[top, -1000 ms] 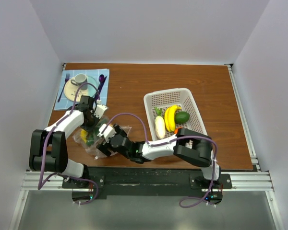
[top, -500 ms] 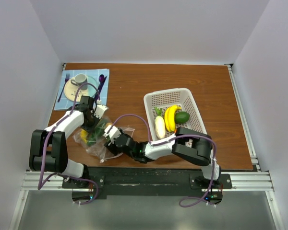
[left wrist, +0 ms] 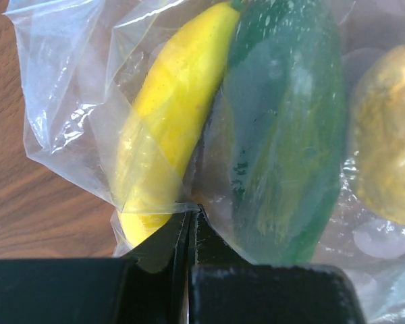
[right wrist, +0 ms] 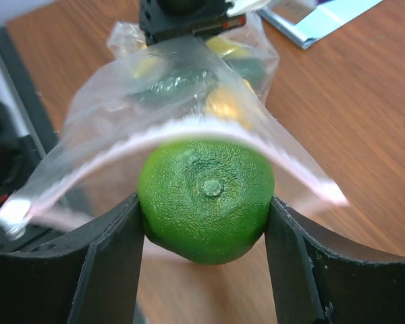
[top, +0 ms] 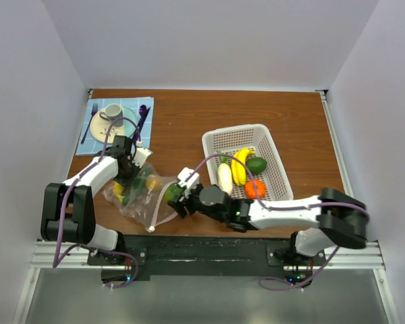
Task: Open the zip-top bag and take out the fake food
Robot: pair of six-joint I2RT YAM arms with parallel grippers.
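The clear zip-top bag (top: 140, 196) lies at the near left of the table, its pink-strip mouth (right wrist: 189, 138) open towards my right gripper. Inside show a yellow banana (left wrist: 169, 115), a dark green piece (left wrist: 287, 135) and a yellow fruit (left wrist: 388, 142). My left gripper (top: 126, 177) is shut, pinching the bag's plastic (left wrist: 189, 210) at its far end. My right gripper (top: 176, 194) is shut on a green lime (right wrist: 206, 199), held just outside the bag's mouth. More fake food lies in the white basket (top: 219, 138): banana (top: 239, 165), white oblong piece (top: 225, 179), dark green piece (top: 256, 165), orange (top: 254, 188).
A blue cloth (top: 93, 135) with a cup on a saucer (top: 112, 112), a fork and a purple spoon (top: 142, 116) sits at the far left corner. The basket stands right of centre. White walls close the table's sides.
My right gripper has pulled back to the right out of the bag with the green lime in it. The orange in the basket now shows. The left gripper has stayed put.
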